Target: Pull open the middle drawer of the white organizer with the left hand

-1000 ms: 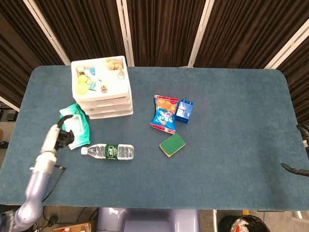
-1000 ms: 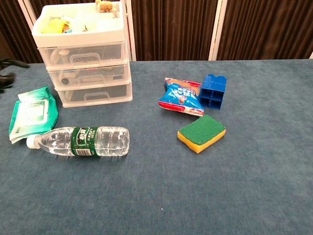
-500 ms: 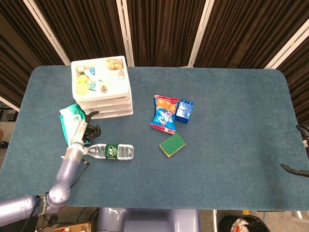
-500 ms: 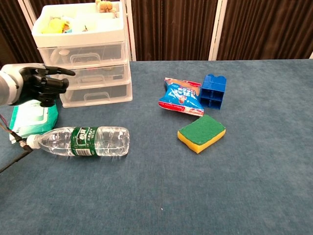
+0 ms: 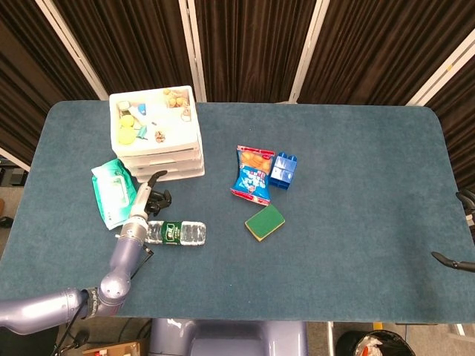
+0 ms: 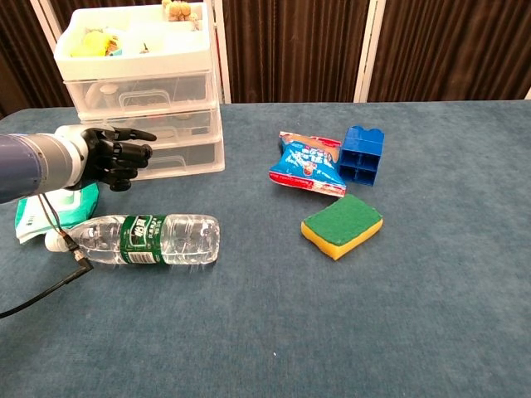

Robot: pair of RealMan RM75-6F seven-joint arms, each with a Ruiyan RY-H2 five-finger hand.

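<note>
The white organizer (image 5: 157, 135) stands at the back left of the desk (image 5: 356, 245), close to the rear edge and a little way in from the left edge. Its open top tray holds small odds and ends, and three clear-fronted drawers are stacked below. The middle drawer (image 6: 153, 127) sits flush with the ones above and below it, so it is shut.

The left hand (image 6: 112, 156) hovers in front of the organizer, level with the lower two drawers in the chest view. One finger points toward the drawer fronts and the rest are loosely curled; it holds nothing. Whether the fingertip touches the drawer front cannot be told.

Room around the hand is tight. A green wipes pack (image 5: 113, 191) lies just to its left, and a water bottle (image 6: 145, 239) lies on its side directly below the forearm, cap pointing left. To the right of the organizer the desk surface is open as far as a blue snack bag (image 5: 252, 174), a blue block (image 5: 283, 170) beside it, and a green and yellow sponge (image 5: 265, 222) nearer the front.

Of the right hand (image 5: 454, 261), only two dark fingers show at the far right edge, spread apart.
</note>
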